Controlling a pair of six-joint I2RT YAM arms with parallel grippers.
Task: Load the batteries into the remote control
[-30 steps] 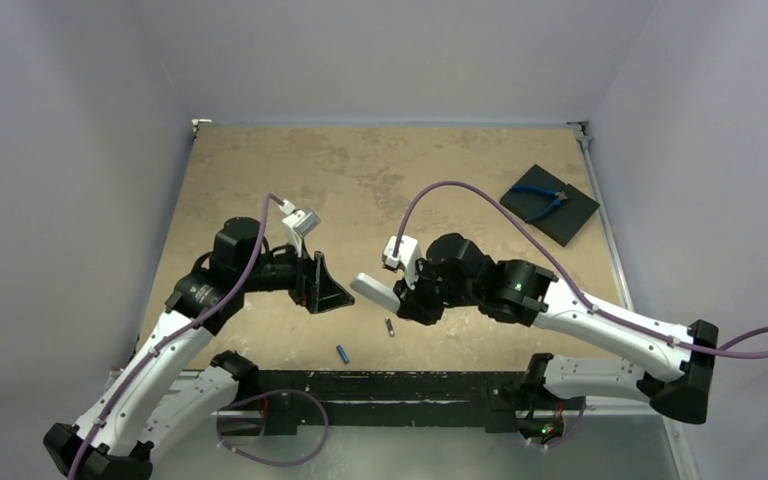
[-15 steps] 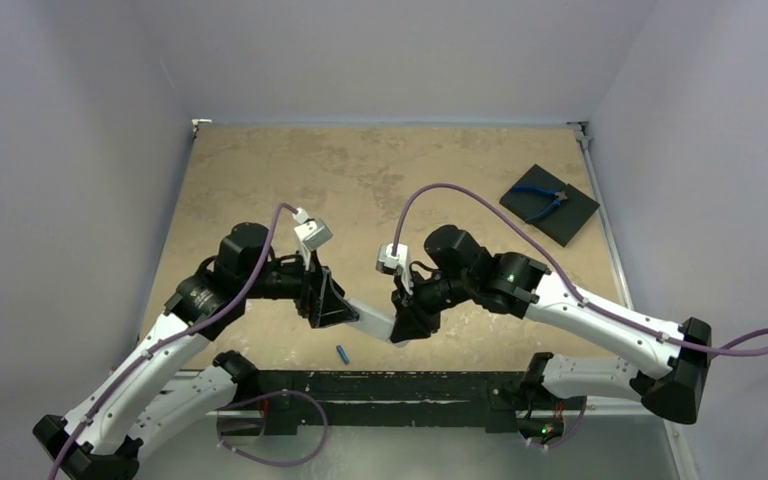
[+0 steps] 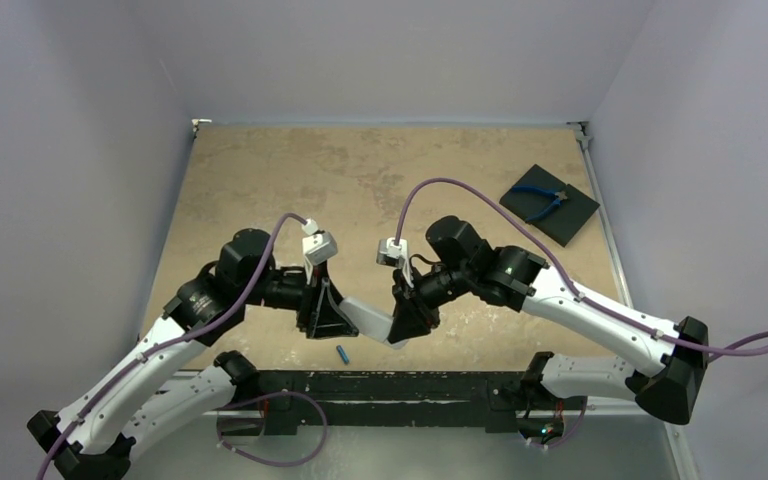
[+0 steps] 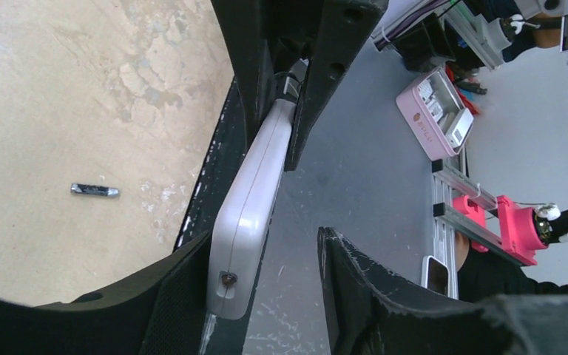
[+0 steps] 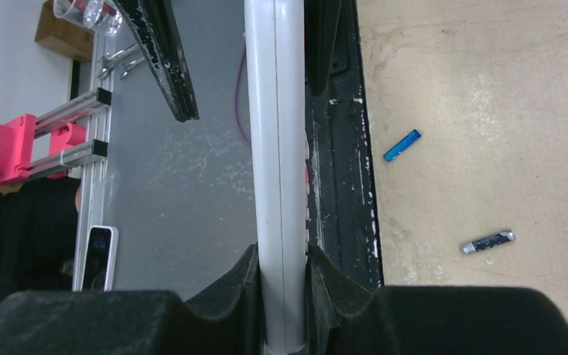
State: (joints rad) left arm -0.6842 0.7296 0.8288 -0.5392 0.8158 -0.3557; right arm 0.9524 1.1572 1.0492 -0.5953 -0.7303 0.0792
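Observation:
The white remote control (image 3: pixel 365 318) hangs edge-up well above the table, near its front edge, with my right gripper (image 3: pixel 407 318) shut on one end. In the right wrist view both pads press the remote control (image 5: pixel 274 111) at the right gripper (image 5: pixel 283 255). My left gripper (image 3: pixel 328 318) straddles the other end. In the left wrist view the remote control (image 4: pixel 248 214) rests against one finger of the left gripper (image 4: pixel 262 248), with a gap to the other finger. The blue battery (image 3: pixel 342 352) (image 5: pixel 401 145) and the dark battery (image 5: pixel 488 242) (image 4: pixel 95 191) lie on the table nearby.
A black square pad (image 3: pixel 572 215) with blue-handled pliers (image 3: pixel 540 198) sits at the far right. The black front rail (image 3: pixel 410 385) runs well below the grippers. Beyond the edge, a pink case (image 4: pixel 435 111) lies on the grey floor.
The right gripper carried the remote left and down toward the front edge. The left gripper swung in around its free end, and its jaws narrowed.

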